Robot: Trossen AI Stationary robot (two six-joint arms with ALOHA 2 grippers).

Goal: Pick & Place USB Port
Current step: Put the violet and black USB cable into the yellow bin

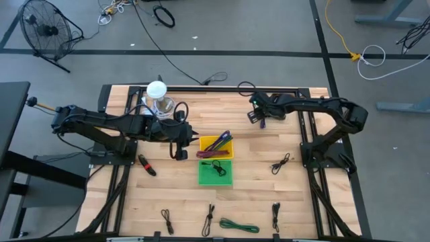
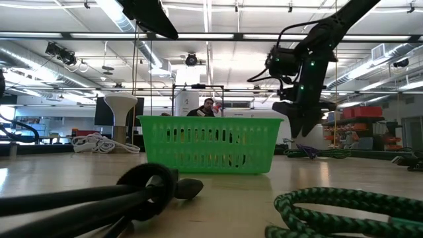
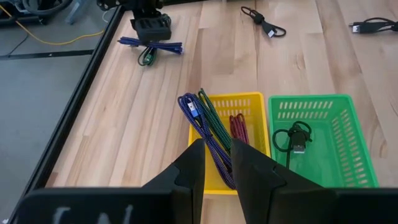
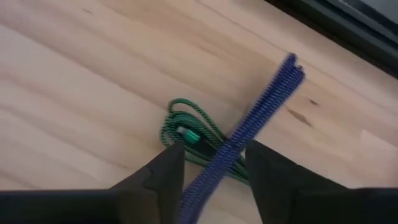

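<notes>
The pale wooden slatted table (image 1: 134, 202) carries a green plastic mesh basket (image 1: 215, 173) and, touching its far side, a yellow plastic mesh basket (image 1: 216, 146) already stuffed with braided cables. The left gripper (image 1: 180, 153) hovers just beside the yellow basket, its fingers close together and pinching nothing visible. At the far edge, the right gripper (image 4: 211, 163) stands with fingers spread around a folded blue braided USB cable (image 4: 249, 134) lying across a coiled green braided cable (image 4: 186, 134). Picking appears underway; next it likely calls for closing on blue alone, then lifting clear.
</notes>
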